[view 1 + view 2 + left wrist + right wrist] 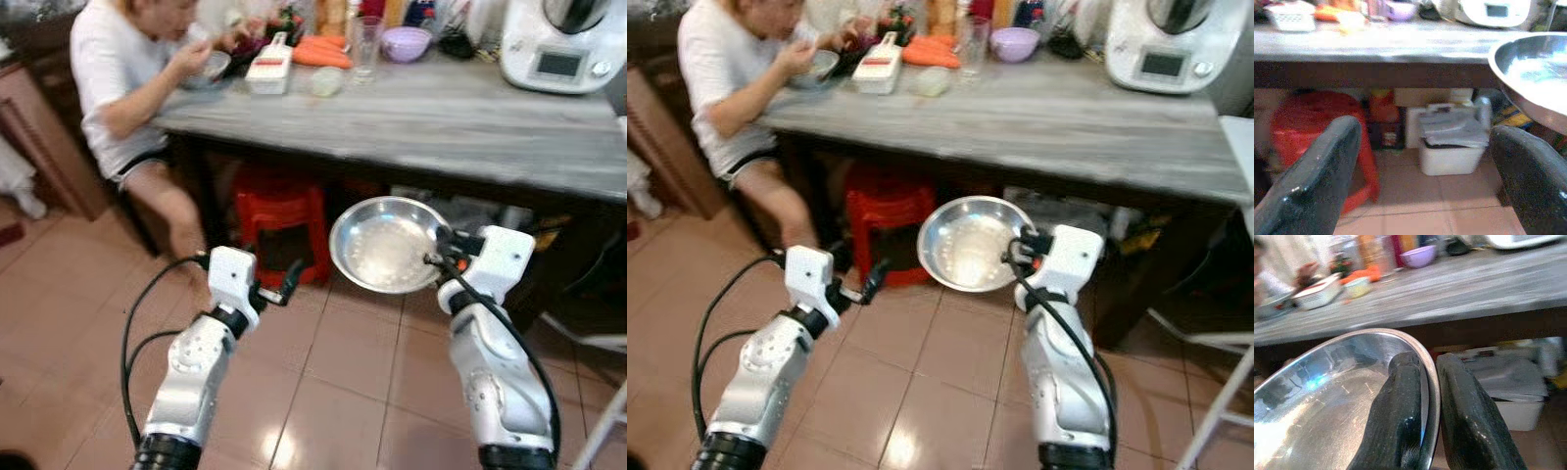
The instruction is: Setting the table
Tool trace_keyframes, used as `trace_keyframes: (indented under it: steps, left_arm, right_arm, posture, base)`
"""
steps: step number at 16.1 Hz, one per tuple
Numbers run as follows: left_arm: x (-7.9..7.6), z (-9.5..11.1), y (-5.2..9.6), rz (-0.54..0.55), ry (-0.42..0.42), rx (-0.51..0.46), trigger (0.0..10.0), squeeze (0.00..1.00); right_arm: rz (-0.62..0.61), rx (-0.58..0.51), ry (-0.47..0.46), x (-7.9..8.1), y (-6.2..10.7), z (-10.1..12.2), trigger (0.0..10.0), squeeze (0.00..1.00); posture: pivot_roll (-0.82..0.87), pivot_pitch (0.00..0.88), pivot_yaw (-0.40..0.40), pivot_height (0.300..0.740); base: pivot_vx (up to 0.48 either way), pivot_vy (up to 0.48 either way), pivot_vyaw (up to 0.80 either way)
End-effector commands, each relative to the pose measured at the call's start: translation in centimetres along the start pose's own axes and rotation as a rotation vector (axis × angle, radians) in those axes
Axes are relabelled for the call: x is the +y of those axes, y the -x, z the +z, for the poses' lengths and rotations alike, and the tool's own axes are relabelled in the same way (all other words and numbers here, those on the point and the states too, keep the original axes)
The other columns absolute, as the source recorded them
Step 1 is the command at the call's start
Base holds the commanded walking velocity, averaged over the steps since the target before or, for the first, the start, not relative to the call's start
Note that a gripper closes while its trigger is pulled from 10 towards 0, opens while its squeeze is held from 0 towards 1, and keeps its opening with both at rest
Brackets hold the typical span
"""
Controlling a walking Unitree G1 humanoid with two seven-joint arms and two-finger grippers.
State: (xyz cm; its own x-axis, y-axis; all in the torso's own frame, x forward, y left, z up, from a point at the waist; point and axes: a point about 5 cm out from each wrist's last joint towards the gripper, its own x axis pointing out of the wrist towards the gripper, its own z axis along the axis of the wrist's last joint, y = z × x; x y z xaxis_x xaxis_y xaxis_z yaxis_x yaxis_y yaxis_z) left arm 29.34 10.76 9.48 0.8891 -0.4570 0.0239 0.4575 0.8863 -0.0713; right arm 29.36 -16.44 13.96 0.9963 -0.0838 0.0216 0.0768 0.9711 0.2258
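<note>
A shiny steel bowl (384, 244) hangs in the air in front of the grey wooden table (441, 127), a little above the level of its top. My right gripper (436, 257) is shut on the bowl's rim (1431, 382), one finger inside and one outside. My left gripper (284, 284) is open and holds nothing; it hovers over the floor to the left of the bowl, which also shows at the edge of the left wrist view (1533, 78).
A person (127, 78) sits eating at the table's left end. On the table stand a white appliance (563, 44), a purple bowl (406, 42), a glass (364, 47) and a white grater box (269, 69). A red stool (279, 220) and boxes sit underneath.
</note>
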Motion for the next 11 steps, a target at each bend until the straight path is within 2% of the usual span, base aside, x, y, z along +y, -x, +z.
trace_keyframes:
  steps: [1, 3, 10, 11]
  left_arm:
    - [0.07, 0.42, -0.12, -0.006, -0.014, -0.009, 10.0, 0.00]
    - [0.05, 0.38, -0.10, -0.006, -0.013, -0.008, 10.0, 0.00]
    - [0.01, 0.44, -0.16, -0.006, -0.013, -0.010, 10.0, 0.00]
    - [0.02, 0.43, -0.14, -0.006, -0.012, -0.009, 10.0, 0.00]
  right_arm:
    - [0.002, -0.026, -0.008, 0.14, -0.11, 0.65, 10.0, 0.00]
    - [0.000, -0.028, -0.007, 0.14, -0.10, 0.64, 10.0, 0.00]
    - [-0.001, -0.027, -0.014, 0.22, -0.18, 0.62, 10.0, 0.00]
    - [0.000, -0.025, -0.013, 0.25, -0.19, 0.58, 10.0, 0.00]
  posture:
    - [-0.10, 0.050, 0.024, 0.740]
    - [-0.10, 0.050, 0.024, 0.740]
    - [-0.10, 0.051, 0.023, 0.740]
    - [-0.10, 0.051, 0.023, 0.740]
  base:
    - [0.368, 0.000, -0.80]
    - [0.368, 0.000, -0.61]
    - [0.368, 0.000, 0.00]
    - [0.364, 0.000, -0.50]
